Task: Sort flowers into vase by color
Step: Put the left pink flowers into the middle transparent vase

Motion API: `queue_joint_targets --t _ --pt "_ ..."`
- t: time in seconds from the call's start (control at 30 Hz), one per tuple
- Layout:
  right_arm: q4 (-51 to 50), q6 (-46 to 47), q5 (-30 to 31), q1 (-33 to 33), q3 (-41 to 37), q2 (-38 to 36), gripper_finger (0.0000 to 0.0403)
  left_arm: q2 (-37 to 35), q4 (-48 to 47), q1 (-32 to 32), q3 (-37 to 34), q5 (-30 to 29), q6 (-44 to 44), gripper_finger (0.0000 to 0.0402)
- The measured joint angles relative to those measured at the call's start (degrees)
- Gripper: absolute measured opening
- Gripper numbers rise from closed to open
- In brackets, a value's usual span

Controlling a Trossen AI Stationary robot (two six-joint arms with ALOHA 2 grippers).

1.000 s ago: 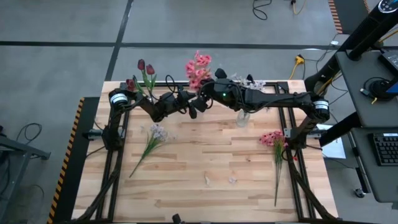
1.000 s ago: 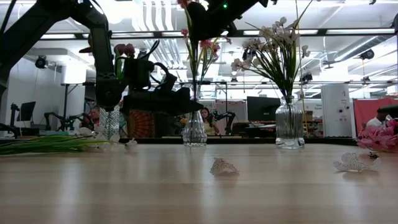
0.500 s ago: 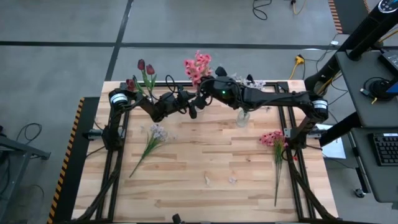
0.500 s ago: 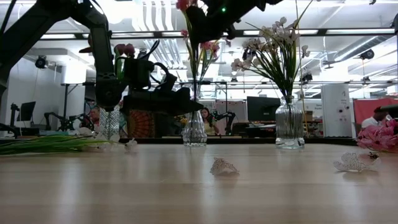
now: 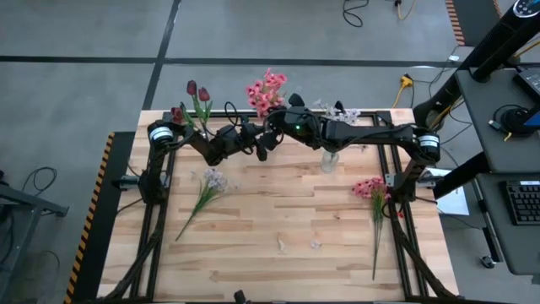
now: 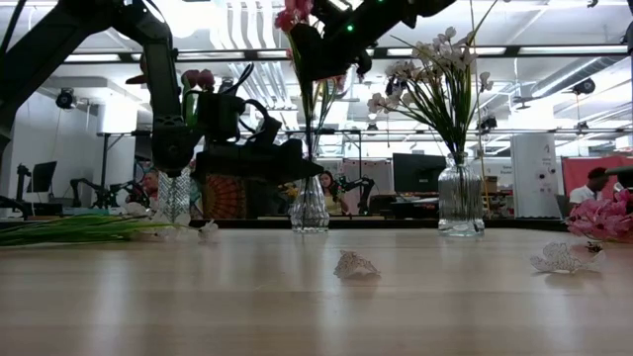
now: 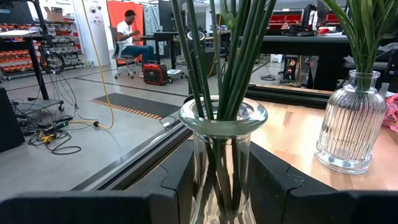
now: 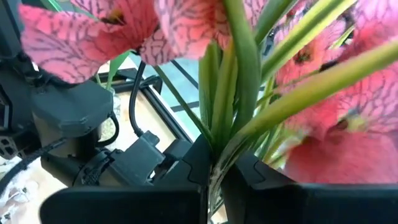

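My right gripper (image 5: 283, 118) is high over the table's far middle, shut on the stems of pink flowers (image 5: 266, 89), whose blooms (image 8: 93, 37) stand above it. Below it stands a clear glass vase (image 6: 310, 208) full of green stems, and my left gripper (image 7: 221, 186) is shut on that vase. White-blossom sprays fill a second vase (image 6: 461, 203) to its right. Dark red tulips (image 5: 196, 91) stand in a third vase (image 6: 174, 198) at the far left. My left gripper clasps the middle vase just below its rim (image 7: 198, 155), one finger on each side. It comes in level from the table's left. The vase stands upright; its foot is hidden behind the fingers. My right gripper pinches a bundle of green stems (image 8: 217, 146) just under the pink blooms. The fingers lie across the stems, reaching in roughly level from the table's right. The stems stand nearly upright and run down (image 6: 315, 119) toward the vase's mouth.
A white-lavender spray (image 5: 205, 190) lies on the table's left half and a pink flower (image 5: 371, 192) lies near the right edge. Fallen petals (image 6: 356, 265) lie near the front middle. Black frame rails (image 5: 384, 114) border the tabletop.
My right gripper has shifted a little toward the table's left and sunk slightly, still shut on the pink stems. The blooms have moved left with it.
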Motion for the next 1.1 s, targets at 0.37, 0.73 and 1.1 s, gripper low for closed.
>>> queue_joint_targets --t 0.37,0.73,1.1 --pt "-0.1 0.7 0.1 0.0 0.0 1.8 0.0013 0.0 0.0 0.0 0.0 0.0 0.0 0.0097" --pt "0.3 0.7 0.2 0.7 0.0 0.4 0.0050 0.0 0.0 0.0 0.0 0.0 0.0 0.0097" --pt "-8.0 3.9 0.6 1.2 3.5 -0.3 0.0166 0.0 0.0 0.0 0.0 0.0 0.0 0.0097"
